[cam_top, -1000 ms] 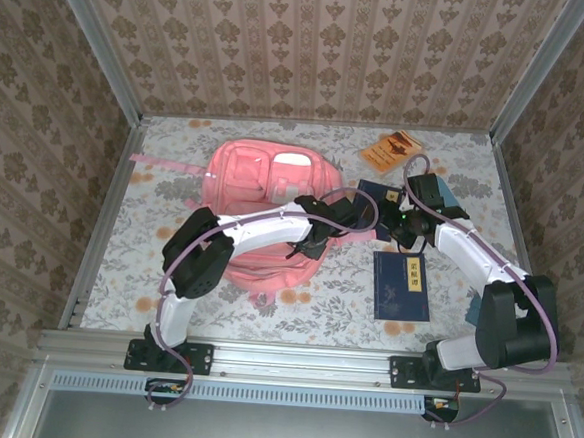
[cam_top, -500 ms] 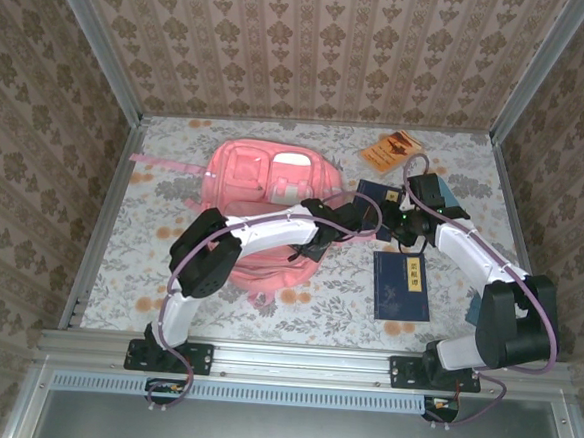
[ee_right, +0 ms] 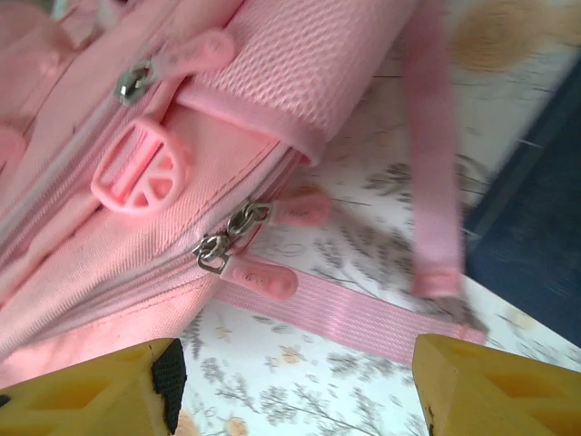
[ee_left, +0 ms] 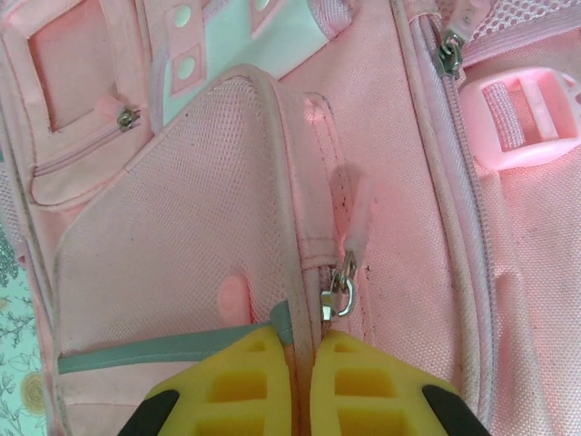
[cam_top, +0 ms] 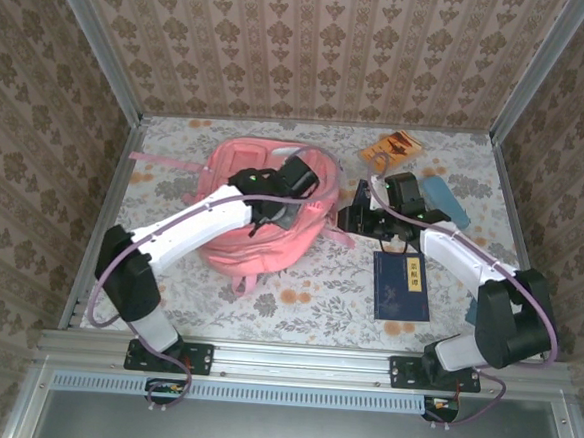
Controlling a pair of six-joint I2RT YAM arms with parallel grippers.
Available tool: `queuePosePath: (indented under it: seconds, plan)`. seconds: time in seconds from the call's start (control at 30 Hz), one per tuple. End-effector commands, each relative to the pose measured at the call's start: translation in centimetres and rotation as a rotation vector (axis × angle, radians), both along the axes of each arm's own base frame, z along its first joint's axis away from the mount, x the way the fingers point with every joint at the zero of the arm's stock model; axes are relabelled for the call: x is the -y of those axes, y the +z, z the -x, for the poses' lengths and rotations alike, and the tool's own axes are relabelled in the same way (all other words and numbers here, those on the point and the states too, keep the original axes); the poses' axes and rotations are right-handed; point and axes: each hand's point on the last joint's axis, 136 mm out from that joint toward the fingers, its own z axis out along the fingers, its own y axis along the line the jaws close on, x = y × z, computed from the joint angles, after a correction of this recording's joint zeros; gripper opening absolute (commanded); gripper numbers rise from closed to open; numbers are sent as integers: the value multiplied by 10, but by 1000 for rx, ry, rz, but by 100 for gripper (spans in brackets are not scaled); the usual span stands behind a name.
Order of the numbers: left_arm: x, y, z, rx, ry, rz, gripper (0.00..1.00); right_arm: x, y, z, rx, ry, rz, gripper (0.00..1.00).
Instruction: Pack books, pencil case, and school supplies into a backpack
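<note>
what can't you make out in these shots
- Navy book: covered by the right arm in top view, cut off at the right wrist view's edge.
- Whether the left gripper holds the zip pull: left wrist view, shut pads hide contact.
- Orange booklet picture: too small, top view.

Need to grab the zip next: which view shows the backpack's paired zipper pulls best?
Right wrist view: the two zipper pulls lie side by side at the edge of the backpack, large and sharp, ahead of the right gripper. Left wrist view shows three zipper sliders, on separate zips. Top view: pulls too small to tell.
</note>
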Motion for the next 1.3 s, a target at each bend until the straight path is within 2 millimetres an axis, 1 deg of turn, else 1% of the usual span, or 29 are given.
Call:
queuePosePath:
  seconds: [0.0, 0.07, 0.13, 0.23, 0.37, 0.47, 0.67, 0.77, 0.93, 1.03, 1.1, 1.27]
  plan:
    - [4, 33, -13, 96, -39, 111, 0, -30, 17, -5, 59, 149, -99, 69]
    - [1, 41, -15, 106, -32, 144, 0, -42, 19, -3, 52, 206, -148, 65]
    - [-4, 45, -18, 116, -21, 152, 0, -49, 20, 1, 50, 245, -166, 61]
    - [-9, 46, -21, 120, -7, 157, 0, -50, 18, 2, 62, 259, -168, 55]
    - [-12, 47, -21, 119, 1, 171, 0, -52, 13, -2, 63, 271, -155, 54]
    - [-15, 46, -22, 117, 13, 175, 0, -53, 7, -5, 54, 289, -138, 50]
    - [-17, 47, -24, 114, 28, 188, 0, -53, -11, -13, 44, 297, -94, 49]
    - [-17, 49, -25, 117, 26, 191, 0, -57, -17, -15, 38, 315, -100, 50]
    - [-16, 58, -27, 130, 18, 200, 0, -67, -13, -10, 56, 381, -144, 48]
    - [-15, 60, -27, 135, 9, 203, 0, -70, -10, -9, 70, 402, -159, 47]
    - [-14, 62, -28, 136, 7, 206, 0, -71, -8, -9, 68, 412, -162, 45]
    - [-14, 66, -29, 143, 7, 213, 0, -72, -13, -5, 52, 433, -171, 44]
